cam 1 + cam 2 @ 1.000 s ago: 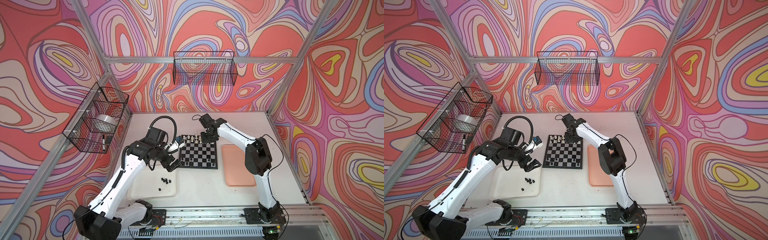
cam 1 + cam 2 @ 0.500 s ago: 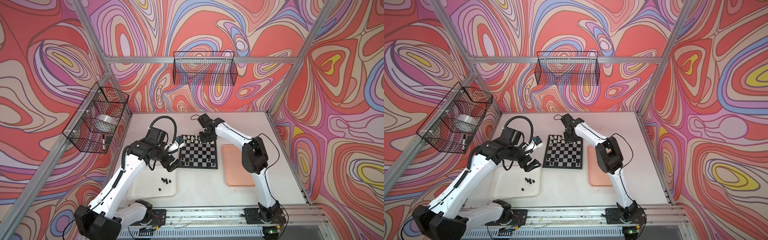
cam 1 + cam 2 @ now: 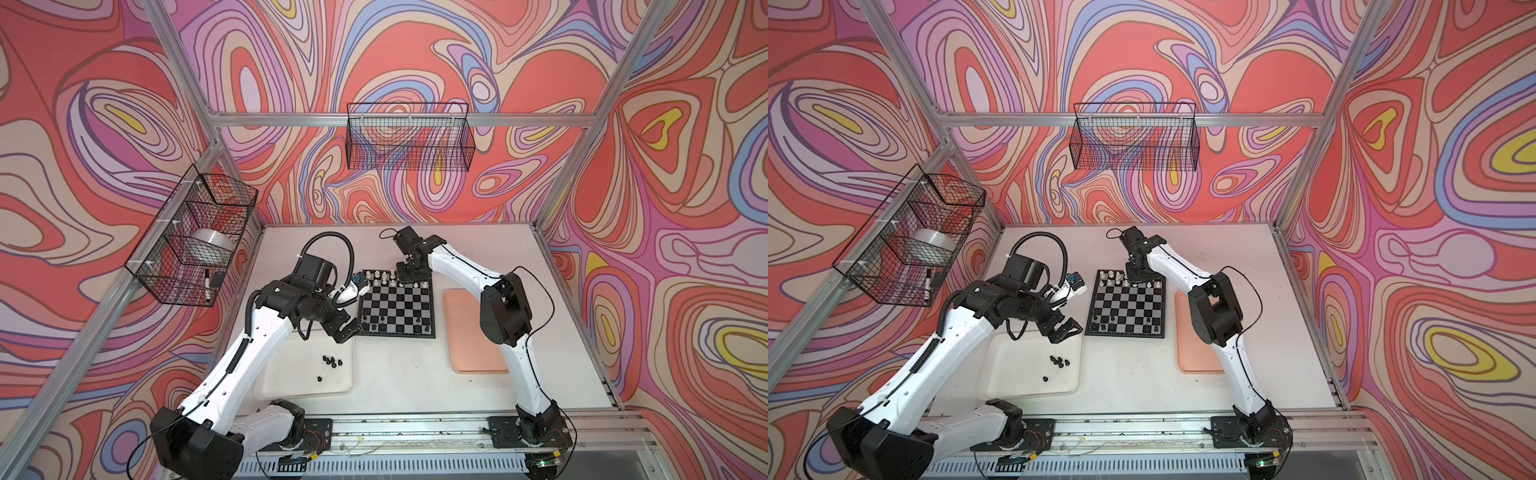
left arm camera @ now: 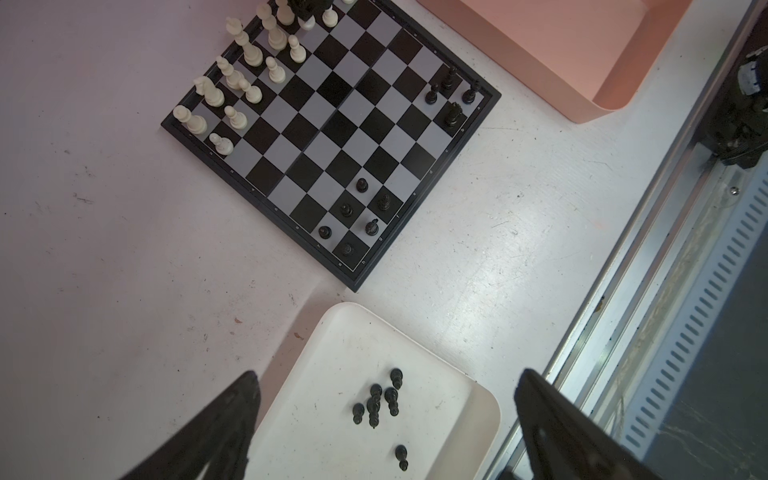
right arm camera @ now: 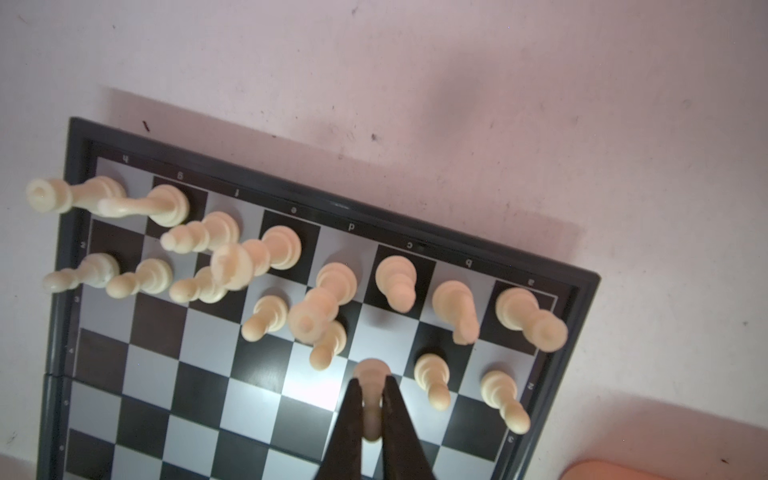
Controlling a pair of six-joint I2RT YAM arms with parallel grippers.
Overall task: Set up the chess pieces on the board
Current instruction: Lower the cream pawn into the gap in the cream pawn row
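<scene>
1. The left arm [image 3: 249,345] rises from the near rail and leans away over the left side of the white tray [image 3: 291,382]; its wrist bends back down toward the table [image 3: 399,374].
2. On that tray lie loose black pieces [image 4: 376,401], small and dark, most in a tight cluster and one apart.
3. The left gripper [image 3: 348,332] hangs above the tray's far right corner, just beside the near left corner of the board [image 3: 399,303]; its jaws are spread wide and hold nothing.
4. The board lies flat in the middle of the table, between the white tray and the pink tray [image 3: 473,332]; more black pieces stand upright in two groups, one at each near corner.
5. The right arm [image 3: 519,365] climbs from the near rail, folds at an elbow over the pink tray, and reaches left to the board's far edge; its wrist points down.
6. Cream white pieces [image 3: 384,277] fill the two far rows, all upright.
7. The right gripper [image 5: 371,379] is closed on a cream pawn [image 5: 371,368], pinching its stem in a gap in the pawn row; whether its base touches the square I cannot tell.
</scene>
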